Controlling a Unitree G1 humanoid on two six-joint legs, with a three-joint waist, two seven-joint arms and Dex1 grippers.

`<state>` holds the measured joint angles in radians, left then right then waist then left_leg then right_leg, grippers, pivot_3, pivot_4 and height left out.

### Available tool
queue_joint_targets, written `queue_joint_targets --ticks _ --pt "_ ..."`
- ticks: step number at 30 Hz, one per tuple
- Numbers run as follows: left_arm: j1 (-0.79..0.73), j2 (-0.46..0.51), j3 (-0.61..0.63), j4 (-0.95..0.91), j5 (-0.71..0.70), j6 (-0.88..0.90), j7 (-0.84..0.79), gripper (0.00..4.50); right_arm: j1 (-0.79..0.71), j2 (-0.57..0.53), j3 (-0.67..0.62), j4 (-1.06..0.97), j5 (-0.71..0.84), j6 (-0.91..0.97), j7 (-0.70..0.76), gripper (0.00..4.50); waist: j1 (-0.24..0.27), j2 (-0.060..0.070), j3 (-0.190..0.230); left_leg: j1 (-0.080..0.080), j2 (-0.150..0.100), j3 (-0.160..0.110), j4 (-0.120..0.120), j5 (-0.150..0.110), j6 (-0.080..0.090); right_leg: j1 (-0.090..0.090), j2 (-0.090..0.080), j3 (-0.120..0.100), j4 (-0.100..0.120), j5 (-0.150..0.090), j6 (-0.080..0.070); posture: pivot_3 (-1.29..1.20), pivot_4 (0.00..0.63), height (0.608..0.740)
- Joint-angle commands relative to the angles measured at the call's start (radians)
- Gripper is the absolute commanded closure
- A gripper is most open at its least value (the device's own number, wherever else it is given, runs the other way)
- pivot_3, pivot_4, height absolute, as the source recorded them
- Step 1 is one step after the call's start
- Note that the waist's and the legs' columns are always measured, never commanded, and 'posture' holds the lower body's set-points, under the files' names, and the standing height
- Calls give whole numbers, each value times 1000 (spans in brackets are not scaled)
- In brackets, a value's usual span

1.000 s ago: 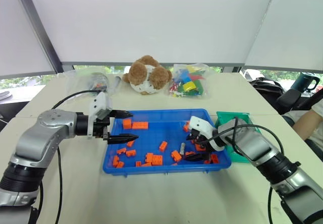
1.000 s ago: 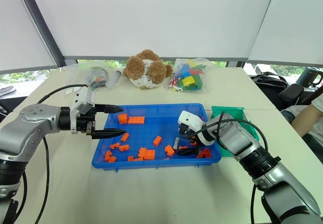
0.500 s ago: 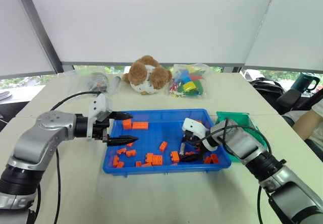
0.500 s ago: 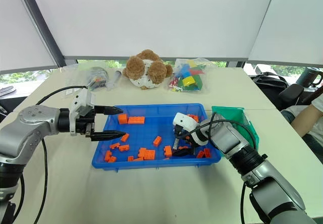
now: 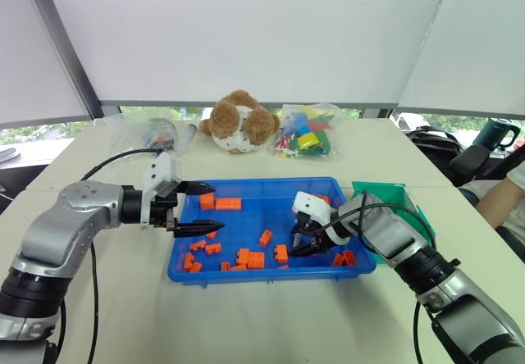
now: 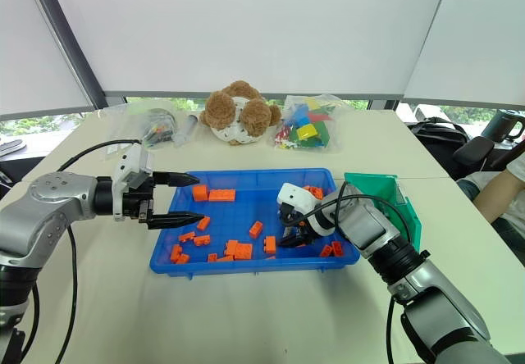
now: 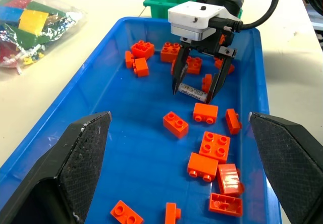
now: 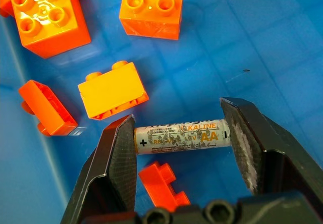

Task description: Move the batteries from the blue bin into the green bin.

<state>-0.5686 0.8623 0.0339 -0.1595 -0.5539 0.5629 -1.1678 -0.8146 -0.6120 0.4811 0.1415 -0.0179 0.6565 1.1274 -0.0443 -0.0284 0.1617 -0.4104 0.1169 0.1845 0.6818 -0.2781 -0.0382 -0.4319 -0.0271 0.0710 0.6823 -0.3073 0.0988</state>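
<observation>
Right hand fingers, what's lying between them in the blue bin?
A battery, lying end to end between the right hand's fingers, shown in the right wrist view.

Seeing teddy bear (image 5: pixel 239 121) sitting at far edge of table (image 5: pixel 246 315). Clear bag of coloured blocks (image 5: pixel 304 132) lying just beside it. Another clear bag (image 5: pixel 152 131) resting farther along. Orange bricks (image 5: pixel 246 257) lying scattered. Person's arm (image 5: pixel 502 202) showing at table's side.

green bin (image 5: pixel 385 196) partly behind right arm
</observation>
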Motion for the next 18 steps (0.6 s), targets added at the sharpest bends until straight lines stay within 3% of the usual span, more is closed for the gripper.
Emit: queue_joint_targets --ticks 1,7,10,14,18 --pt "-14 11 31 -22 -8 -3 2 0 -19 -10 -41 -41 7 26 -1 2302 0 0 0 0 0 0 0 0 0 0 0 0 0 0 0 0 150 733" --pt "-14 10 31 -25 -8 -5 2 0 -76 -76 -184 -161 31 75 -42 2302 1 1 0 0 0 0 0 0 0 0 0 0 0 0 0 0 150 733" --pt "-8 10 33 -30 -11 -4 3 0 -79 -203 -295 -210 32 105 -56 2302 8 1 0 0 0 0 0 0 0 0 0 0 0 0 0 0 150 733" --pt "2 12 38 -34 -15 -4 2 0 20 -376 -427 -244 33 119 -69 2302 20 0 0 0 0 0 -1 0 0 0 -1 0 -1 0 0 0 150 733" --pt "-6 7 30 -17 -12 -11 -8 0 152 -465 -501 -253 47 116 -75 2302 20 0 0 1 0 0 -1 0 0 0 0 0 -1 0 0 0 150 733"
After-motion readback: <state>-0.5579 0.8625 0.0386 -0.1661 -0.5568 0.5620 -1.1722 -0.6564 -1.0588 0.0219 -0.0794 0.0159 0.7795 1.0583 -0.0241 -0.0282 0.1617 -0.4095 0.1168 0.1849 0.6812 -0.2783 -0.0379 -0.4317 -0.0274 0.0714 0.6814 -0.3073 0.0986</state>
